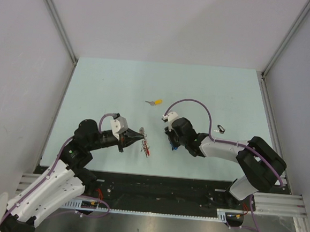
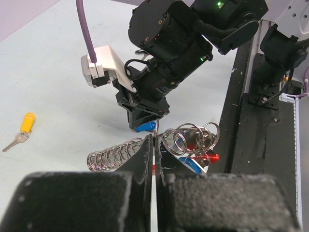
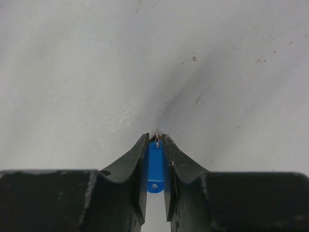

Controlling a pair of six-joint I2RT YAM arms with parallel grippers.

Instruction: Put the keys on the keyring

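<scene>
My right gripper [image 3: 155, 138] is partly open around the blue cap of a key [image 3: 154, 166], whose thin metal tip pokes out past the fingertips. In the left wrist view that blue-capped key [image 2: 145, 126] lies on the table at my right gripper's fingertips. The left gripper is shut on the keyring [image 2: 194, 137], a cluster of silver rings with a coiled silver chain [image 2: 116, 153] to its left. A red-capped key [image 2: 210, 157] and a blue piece [image 2: 191, 164] hang under the rings. From above, the two grippers [image 1: 139, 138] [image 1: 172, 144] face each other, a short gap apart.
A yellow-capped key [image 1: 156, 101] lies on the table beyond the grippers, also seen as the yellow-capped key [image 2: 24, 126] at the left. A tiny black ring [image 1: 221, 129] lies at the right. The black rail [image 1: 154, 188] runs along the near edge.
</scene>
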